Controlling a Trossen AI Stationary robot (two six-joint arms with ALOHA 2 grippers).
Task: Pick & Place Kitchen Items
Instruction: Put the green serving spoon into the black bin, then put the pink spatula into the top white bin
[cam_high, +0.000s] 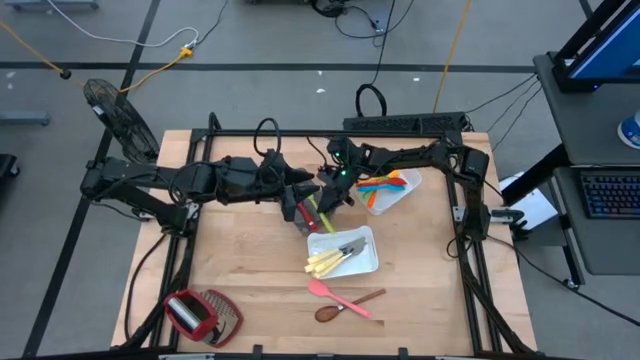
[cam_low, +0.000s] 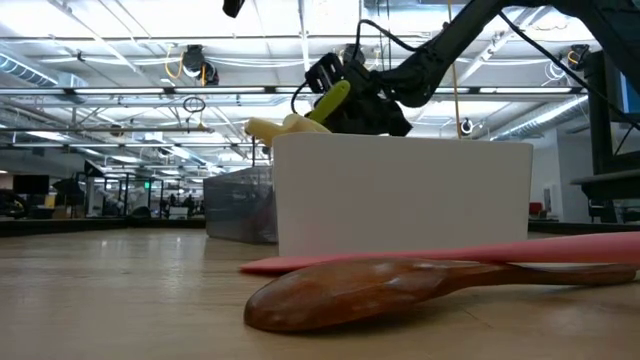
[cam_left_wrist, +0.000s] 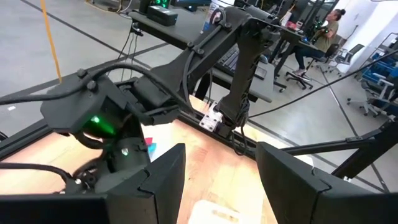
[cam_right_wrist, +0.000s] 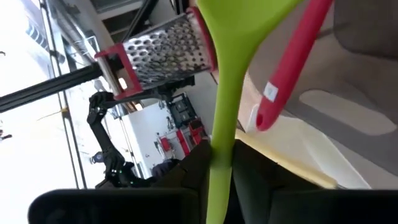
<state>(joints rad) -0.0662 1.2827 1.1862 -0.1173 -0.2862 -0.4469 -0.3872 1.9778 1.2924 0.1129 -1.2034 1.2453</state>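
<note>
- My right gripper (cam_right_wrist: 221, 165) has a green utensil (cam_right_wrist: 233, 68) pinched by the handle between its fingers; its broad end points away from the wrist.
- From above, that gripper (cam_high: 335, 190) hangs over the grey bin (cam_high: 303, 212), mid-table, so the drop point lies straight below; the utensil's long axis looks slanted, well off upright.
- A red utensil (cam_right_wrist: 292, 62) sits in the bin just beside the green one. I can't tell whether they touch.
- My left gripper (cam_left_wrist: 217, 180) waits close on the left with its fingers spread and nothing between them.
- The pale-handled knives (cam_high: 335, 258) lie in the near white tray (cam_high: 368, 266), and coloured utensils (cam_high: 385, 185) in the far right one.
- The pink spatula (cam_high: 335, 293) and wooden spoon (cam_high: 345, 306) lie near the front edge.
- The bin's inside is mostly hidden by both arms.
</note>
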